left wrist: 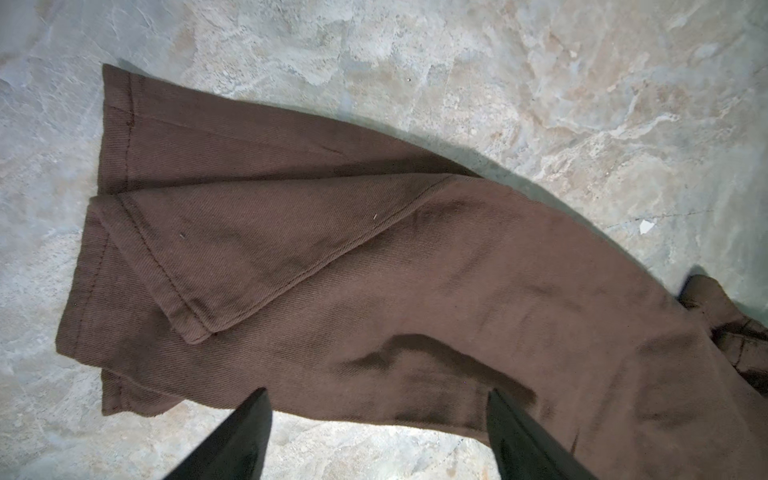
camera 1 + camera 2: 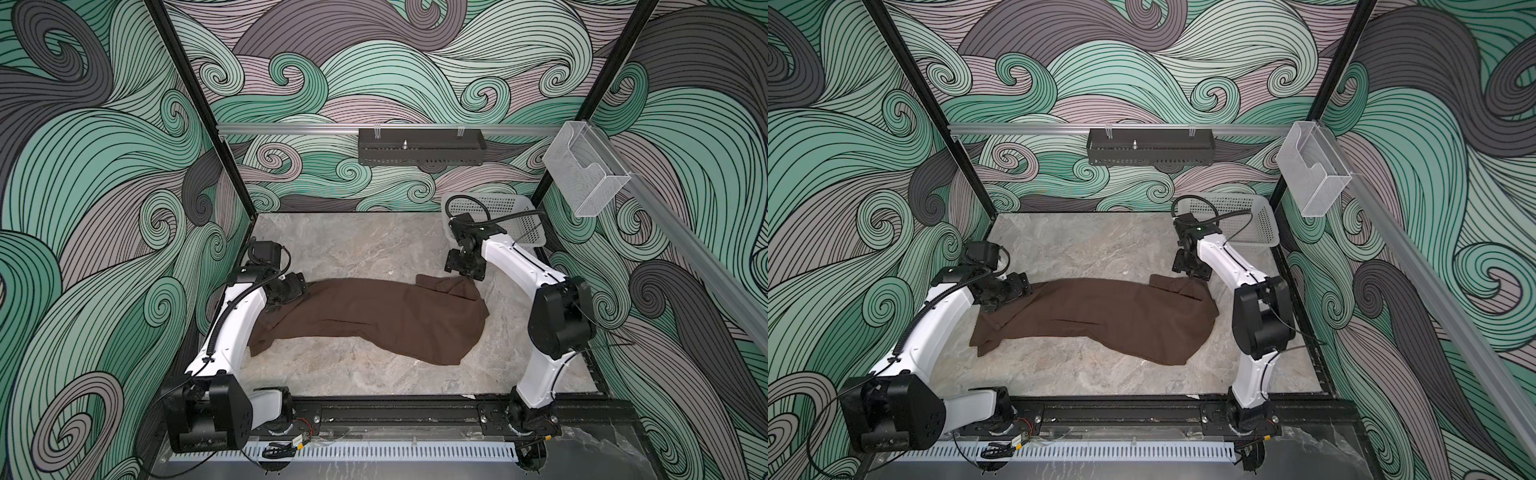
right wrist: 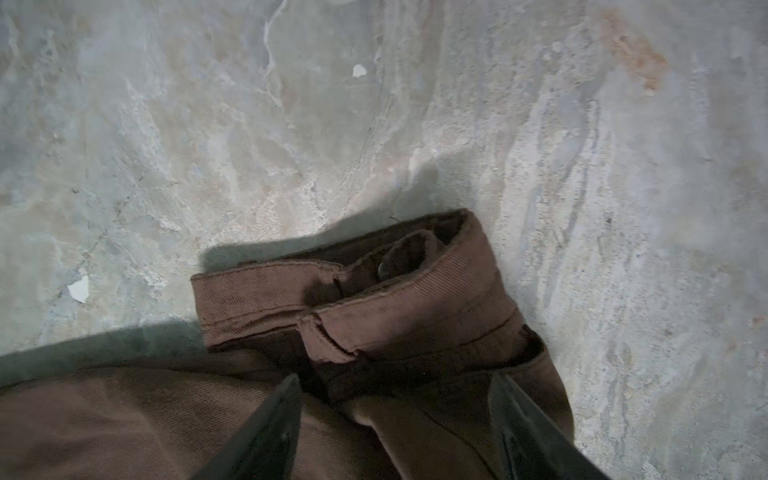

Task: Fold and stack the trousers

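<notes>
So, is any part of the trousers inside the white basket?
No, the trousers lie spread on the table, wholly apart from the white basket in the far corner.

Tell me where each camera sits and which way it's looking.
Both top views: high above the arm bases, looking down at the trousers; both arms show.
Left wrist: on the left arm, facing the leg hems; left pincer tips show.
Right wrist: on the right arm, facing the waistband; right pincer tips show.
Shared: all see the trousers.
</notes>
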